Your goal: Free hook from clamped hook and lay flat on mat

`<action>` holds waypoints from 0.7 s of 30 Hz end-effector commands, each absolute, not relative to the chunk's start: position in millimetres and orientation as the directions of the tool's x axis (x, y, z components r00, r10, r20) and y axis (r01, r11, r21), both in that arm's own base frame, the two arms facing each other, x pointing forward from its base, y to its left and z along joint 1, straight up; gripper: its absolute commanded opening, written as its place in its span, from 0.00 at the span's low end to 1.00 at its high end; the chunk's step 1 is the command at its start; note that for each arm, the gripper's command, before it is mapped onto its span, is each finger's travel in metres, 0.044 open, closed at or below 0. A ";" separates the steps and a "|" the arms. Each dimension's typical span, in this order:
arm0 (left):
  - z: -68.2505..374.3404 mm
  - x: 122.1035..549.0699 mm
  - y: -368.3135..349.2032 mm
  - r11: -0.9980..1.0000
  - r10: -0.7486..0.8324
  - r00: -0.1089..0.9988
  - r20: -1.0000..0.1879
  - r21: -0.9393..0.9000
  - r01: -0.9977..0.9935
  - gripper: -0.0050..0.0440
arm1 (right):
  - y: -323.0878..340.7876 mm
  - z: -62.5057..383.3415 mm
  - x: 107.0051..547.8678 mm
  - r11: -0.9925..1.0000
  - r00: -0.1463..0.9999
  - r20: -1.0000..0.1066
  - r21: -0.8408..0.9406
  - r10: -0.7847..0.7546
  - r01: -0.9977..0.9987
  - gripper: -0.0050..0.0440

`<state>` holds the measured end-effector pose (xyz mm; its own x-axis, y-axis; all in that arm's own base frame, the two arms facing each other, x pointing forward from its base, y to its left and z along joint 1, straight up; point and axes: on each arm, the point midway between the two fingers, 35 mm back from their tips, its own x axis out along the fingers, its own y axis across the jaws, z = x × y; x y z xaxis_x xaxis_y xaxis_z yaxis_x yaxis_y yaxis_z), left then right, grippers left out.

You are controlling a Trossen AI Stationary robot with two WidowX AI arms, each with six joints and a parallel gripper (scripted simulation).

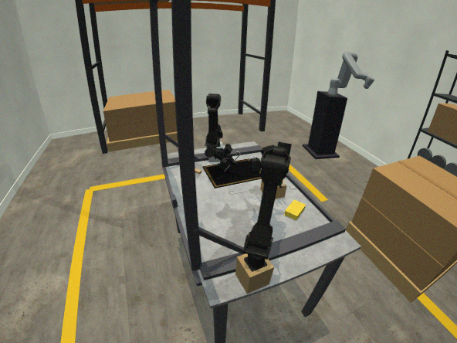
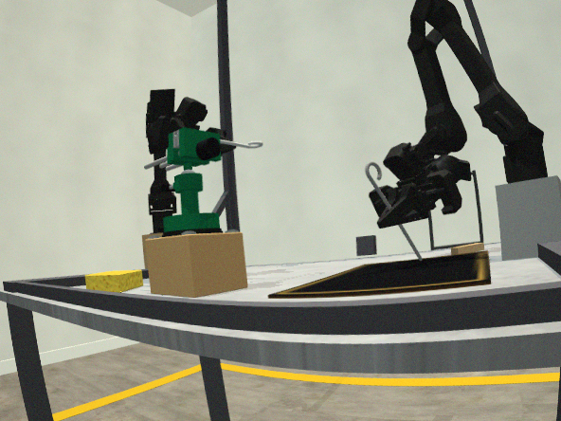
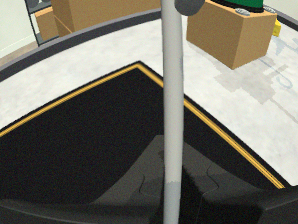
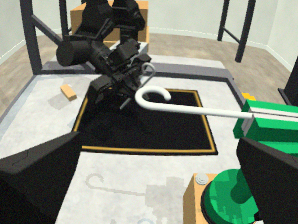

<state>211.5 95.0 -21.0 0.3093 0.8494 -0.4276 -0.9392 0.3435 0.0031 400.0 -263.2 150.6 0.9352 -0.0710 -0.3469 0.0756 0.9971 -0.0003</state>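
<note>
My left gripper (image 2: 398,206) is shut on the free grey hook (image 2: 389,208), which is tilted with its curl up. The hook's lower tip is close over the far part of the black mat (image 2: 393,277); I cannot tell whether they touch. In the left wrist view the hook's shank (image 3: 172,110) runs down over the mat (image 3: 100,136). The clamped hook (image 2: 242,144) sticks out of the green vise (image 2: 190,190) on its cardboard block (image 2: 195,263), well to one side. My right gripper (image 4: 162,144) is open and empty just behind the vise, facing the clamped hook (image 4: 186,106).
A yellow sponge (image 2: 114,280) lies beyond the vise block near the table edge. A small wooden block (image 2: 466,248) lies at the mat's far corner. A dark post (image 1: 185,135) stands at the table's side, and a raised dark rim runs along the edges.
</note>
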 end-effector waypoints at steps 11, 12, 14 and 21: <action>-30.5 214.9 94.6 0.341 0.851 0.313 -0.421 -0.011 -0.940 0.10 | -264.1 165.0 401.8 0.997 0.945 -0.319 -0.017 -0.074 0.072 1.00; -31.5 214.9 94.6 0.341 0.851 0.313 -0.421 -0.011 -0.940 0.10 | -264.1 165.0 401.8 0.997 0.945 -0.319 -0.017 -0.074 0.072 1.00; -33.4 215.0 94.6 0.341 0.851 0.313 -0.421 -0.011 -0.940 0.10 | -264.1 165.0 401.8 0.997 0.945 -0.319 -0.017 -0.074 0.072 1.00; -38.2 215.0 94.6 0.341 0.851 0.313 -0.421 -0.011 -0.940 0.10 | -264.1 165.0 401.8 0.997 0.945 -0.319 -0.017 -0.074 0.072 1.00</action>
